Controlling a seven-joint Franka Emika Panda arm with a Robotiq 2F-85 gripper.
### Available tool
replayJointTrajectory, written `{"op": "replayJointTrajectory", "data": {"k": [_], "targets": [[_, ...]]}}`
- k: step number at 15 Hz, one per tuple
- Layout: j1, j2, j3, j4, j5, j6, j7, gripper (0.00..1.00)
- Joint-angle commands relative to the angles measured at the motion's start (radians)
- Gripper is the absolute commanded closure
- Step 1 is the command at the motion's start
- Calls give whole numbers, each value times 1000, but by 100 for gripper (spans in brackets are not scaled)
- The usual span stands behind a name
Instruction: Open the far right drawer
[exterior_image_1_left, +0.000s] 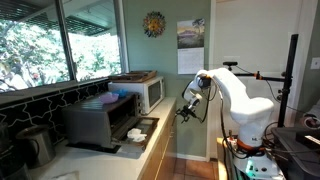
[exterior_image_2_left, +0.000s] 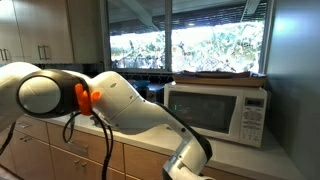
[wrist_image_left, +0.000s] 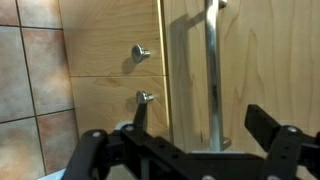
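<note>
— So, where is the drawer (wrist_image_left: 255, 70)?
— I take it to be the tan wood front along the right of the wrist view, the one with the long metal handle (wrist_image_left: 210, 70). It sits flush with the panels (wrist_image_left: 110, 40) beside it, so it reads as shut.
— And the two knobs (wrist_image_left: 140, 52)?
— They belong to those panels, left of the seam, not to the drawer. Past them are tiles (wrist_image_left: 35, 80).
— Is the gripper (wrist_image_left: 172, 125) on anything?
— No. Its fingers are spread wide with nothing between them. They face the wood and stop short of the handle, and no contact shows.
— And from outside?
— In an exterior view the arm (exterior_image_1_left: 235, 95) reaches from its stand toward the end of the counter (exterior_image_1_left: 110, 158), near the microwave (exterior_image_1_left: 145, 93). The fronts under the counter are too edge-on there to pick the drawer out.
— Which step is this, then?
— The approach, I judge. None of the opening is done.
— What does the next move need?
— Set the spread fingers across the handle and go in until the bar lies between them. Then close and pull straight out, square to the front. An angled pull could slip the grip or bind the drawer.
</note>
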Motion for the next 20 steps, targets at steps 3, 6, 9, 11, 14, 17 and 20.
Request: {"op": "replayJointTrajectory", "data": {"k": [3,6,9,11,14,17,20], "targets": [[34,77,-6,60,4,53,61,0],[45,95,-11,72,-8,61,91,0],[54,102,-21,73,-31,54,125,0],[66,92,-37,56,-62,43,160,0],[77,91,-53,58,-120,21,223,0],[64,71,-16,53,-68,101,134,0],[62,64,-2,44,-50,142,80,0]]}}
